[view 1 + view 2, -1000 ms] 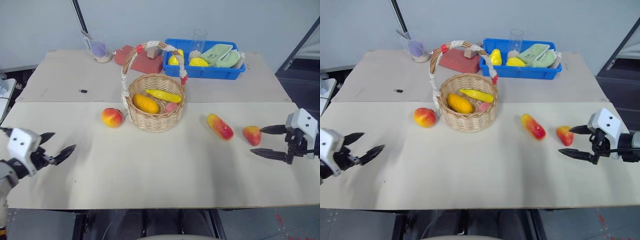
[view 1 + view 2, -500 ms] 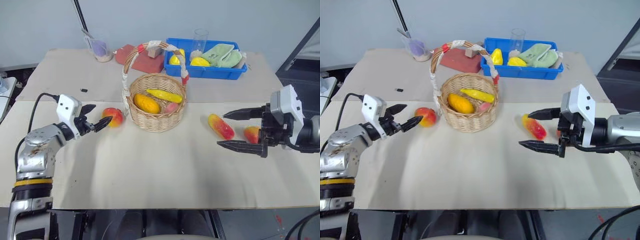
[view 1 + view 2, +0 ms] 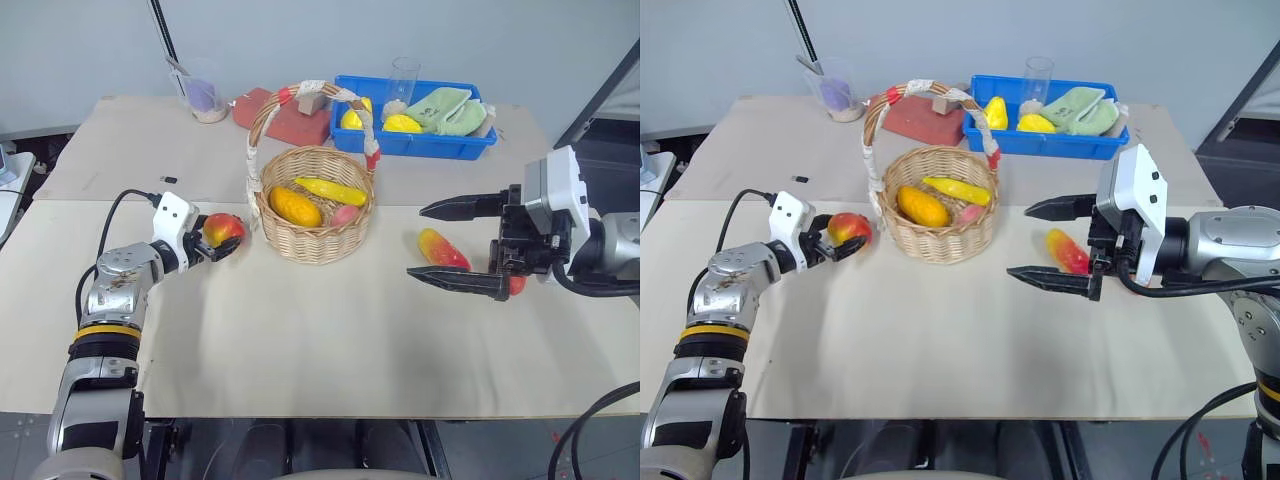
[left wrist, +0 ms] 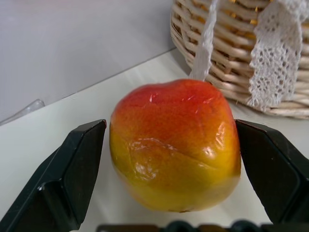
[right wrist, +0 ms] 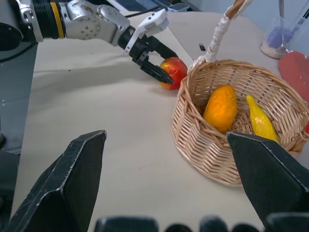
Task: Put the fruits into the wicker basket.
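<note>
None of the three red-and-yellow fruits is sitting in the wicker basket (image 3: pixel 317 205) yet: the left gripper (image 3: pixel 218 243) is bracketing the round fruit (image 3: pixel 224 228) at its nine o'clock, jaws spread, while the right gripper (image 3: pixel 448 243), also spread, is hovering over the long fruit (image 3: pixel 441 249) at four o'clock, the small fruit (image 3: pixel 515 284) beyond.

Silver arms, black-fingered white claws

On the surface (image 3: pixel 940 350) you see the wicker basket (image 3: pixel 936 205) holding an orange fruit and a yellow one. Your left gripper (image 3: pixel 836 240) has its jaws spread around the round red-yellow fruit (image 3: pixel 848 228), just left of the basket. Your right gripper (image 3: pixel 1038 242) hangs with jaws wide apart, beside the elongated fruit (image 3: pixel 1067 251). Behind stands a blue bin (image 3: pixel 1045 136).
</note>
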`<state>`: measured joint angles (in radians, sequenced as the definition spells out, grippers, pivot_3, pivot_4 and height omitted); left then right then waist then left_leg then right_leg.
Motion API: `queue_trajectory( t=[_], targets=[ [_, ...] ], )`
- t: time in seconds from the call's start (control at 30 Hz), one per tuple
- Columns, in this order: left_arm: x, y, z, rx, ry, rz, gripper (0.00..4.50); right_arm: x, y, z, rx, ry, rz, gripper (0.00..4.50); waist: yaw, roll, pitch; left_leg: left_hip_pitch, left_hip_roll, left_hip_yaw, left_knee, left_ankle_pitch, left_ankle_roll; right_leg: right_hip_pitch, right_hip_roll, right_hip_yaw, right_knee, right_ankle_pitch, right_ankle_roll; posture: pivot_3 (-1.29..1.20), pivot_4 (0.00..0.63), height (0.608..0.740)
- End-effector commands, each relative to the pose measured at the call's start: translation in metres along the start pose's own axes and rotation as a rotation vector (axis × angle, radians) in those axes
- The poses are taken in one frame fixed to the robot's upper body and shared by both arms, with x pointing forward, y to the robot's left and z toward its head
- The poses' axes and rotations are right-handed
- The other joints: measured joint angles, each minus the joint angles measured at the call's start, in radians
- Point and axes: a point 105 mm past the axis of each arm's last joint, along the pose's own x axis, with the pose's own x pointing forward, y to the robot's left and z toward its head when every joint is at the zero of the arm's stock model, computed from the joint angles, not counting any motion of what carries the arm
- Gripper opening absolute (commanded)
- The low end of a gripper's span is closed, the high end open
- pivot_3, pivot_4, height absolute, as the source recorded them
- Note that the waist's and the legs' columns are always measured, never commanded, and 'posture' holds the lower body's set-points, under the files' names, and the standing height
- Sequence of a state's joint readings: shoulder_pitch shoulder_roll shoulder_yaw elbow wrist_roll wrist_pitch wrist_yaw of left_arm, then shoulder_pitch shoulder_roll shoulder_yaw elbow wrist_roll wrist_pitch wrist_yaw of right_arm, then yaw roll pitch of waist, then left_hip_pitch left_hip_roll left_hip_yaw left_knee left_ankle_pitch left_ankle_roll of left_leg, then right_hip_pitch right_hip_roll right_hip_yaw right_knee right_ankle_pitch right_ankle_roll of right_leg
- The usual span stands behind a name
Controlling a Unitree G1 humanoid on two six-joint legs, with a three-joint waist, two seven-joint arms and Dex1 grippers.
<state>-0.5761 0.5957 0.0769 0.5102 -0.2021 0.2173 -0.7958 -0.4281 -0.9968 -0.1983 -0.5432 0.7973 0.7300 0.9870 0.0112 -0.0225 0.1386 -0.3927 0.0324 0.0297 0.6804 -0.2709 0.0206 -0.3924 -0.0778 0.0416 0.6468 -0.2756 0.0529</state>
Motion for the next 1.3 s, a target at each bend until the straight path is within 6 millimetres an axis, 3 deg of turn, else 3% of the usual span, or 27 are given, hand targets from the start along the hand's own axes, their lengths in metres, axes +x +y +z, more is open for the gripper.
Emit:
queue_trajectory(
  t=[0.03,0.1,0.13,0.23,0.4,0.57,0.67,0.77,0.83,0.93,1.03,1.2,1.3],
  targets=[
    [0.002,0.003,0.016,0.024,-0.052,0.007,4.50,0.001,0.003,0.011,-0.047,-0.031,0.000,4.43,0.000,0.000,0.000,0.000,0.000,0.000,0.000,0.000,0.000,0.000,0.000,0.000,0.000,0.000,0.000,0.00,0.150,0.740],
    [0.002,0.003,0.016,0.027,-0.056,0.007,4.50,0.001,0.003,0.012,-0.047,-0.034,-0.002,4.43,0.000,0.000,0.000,0.000,0.000,0.000,0.000,0.000,0.000,0.000,0.000,0.000,0.000,0.000,0.000,0.00,0.150,0.740],
    [0.002,0.003,0.016,0.029,-0.058,0.006,3.93,0.001,0.003,0.012,-0.048,-0.034,-0.003,4.50,0.000,0.000,0.000,0.000,0.000,0.000,0.000,0.000,0.000,0.000,0.000,0.000,0.000,0.000,0.000,0.00,0.150,0.740],
    [-0.002,0.002,0.017,0.031,-0.065,-0.007,3.04,0.001,0.003,0.011,-0.049,-0.033,-0.008,4.50,0.000,0.000,0.000,0.000,0.000,0.000,0.000,0.000,0.000,0.000,0.000,0.000,0.000,0.000,0.000,0.00,0.150,0.740],
    [-0.029,-0.010,0.033,0.069,-0.118,-0.092,3.02,-0.002,0.003,0.010,-0.049,-0.022,-0.023,4.50,-0.005,0.000,0.000,0.000,0.001,0.000,0.000,0.000,0.000,0.000,0.000,0.000,0.000,0.000,0.000,0.00,0.150,0.740],
    [-0.079,-0.065,0.070,0.090,-0.123,-0.395,3.02,-0.014,0.004,0.005,-0.019,0.020,-0.046,4.50,-0.011,0.000,0.000,-0.004,0.003,-0.001,-0.001,0.000,0.000,-0.005,-0.001,0.000,0.001,0.000,0.000,0.00,0.150,0.740],
    [-0.088,-0.086,0.093,0.124,-0.146,-0.477,3.02,-0.018,0.003,0.002,-0.012,0.031,-0.071,4.50,0.001,0.000,0.000,-0.005,0.002,-0.002,0.000,0.000,0.000,-0.004,-0.002,0.000,0.000,0.000,0.000,0.00,0.150,0.740],
    [-0.065,-0.090,0.129,0.256,-0.263,-0.391,3.02,-0.019,0.000,0.002,-0.015,0.029,-0.097,4.50,0.013,0.000,0.001,-0.002,0.000,-0.002,0.000,0.000,-0.001,-0.001,-0.003,0.000,-0.003,0.000,0.001,0.00,0.150,0.740],
    [-0.051,-0.088,0.142,0.319,-0.303,-0.322,3.02,-0.019,-0.001,0.002,-0.019,0.026,-0.105,4.50,0.013,-0.001,0.000,-0.002,-0.001,-0.003,0.003,0.001,-0.001,0.003,0.001,0.000,-0.006,0.000,0.001,0.00,0.150,0.740],
    [-0.033,-0.098,0.149,0.361,-0.345,-0.322,3.02,-0.018,-0.002,0.003,-0.021,0.016,-0.112,4.50,0.002,0.000,0.000,-0.001,-0.002,-0.003,0.002,0.000,0.000,0.003,0.001,0.002,-0.005,0.000,0.001,0.00,0.150,0.740],
    [-0.004,-0.104,0.154,0.413,-0.396,-0.276,3.02,-0.015,-0.004,0.003,-0.024,0.006,-0.126,4.50,0.000,-0.001,0.000,-0.002,-0.001,-0.004,0.001,0.000,0.000,0.002,0.003,0.002,-0.003,0.000,0.001,0.00,0.150,0.740],
    [0.025,-0.106,0.149,0.429,-0.422,-0.239,3.02,-0.014,-0.005,0.003,-0.025,0.004,-0.152,4.50,0.001,-0.001,0.000,-0.004,-0.001,-0.004,0.002,0.000,0.000,0.001,0.002,0.002,-0.004,0.000,0.001,0.00,0.150,0.740],
    [0.031,-0.111,0.147,0.426,-0.432,-0.260,4.42,-0.015,-0.006,0.000,-0.017,0.012,-0.169,4.50,0.001,-0.001,0.000,-0.004,-0.001,-0.004,0.002,0.000,0.000,0.001,0.002,0.002,-0.004,0.000,0.001,0.00,0.150,0.740]
  ],
)
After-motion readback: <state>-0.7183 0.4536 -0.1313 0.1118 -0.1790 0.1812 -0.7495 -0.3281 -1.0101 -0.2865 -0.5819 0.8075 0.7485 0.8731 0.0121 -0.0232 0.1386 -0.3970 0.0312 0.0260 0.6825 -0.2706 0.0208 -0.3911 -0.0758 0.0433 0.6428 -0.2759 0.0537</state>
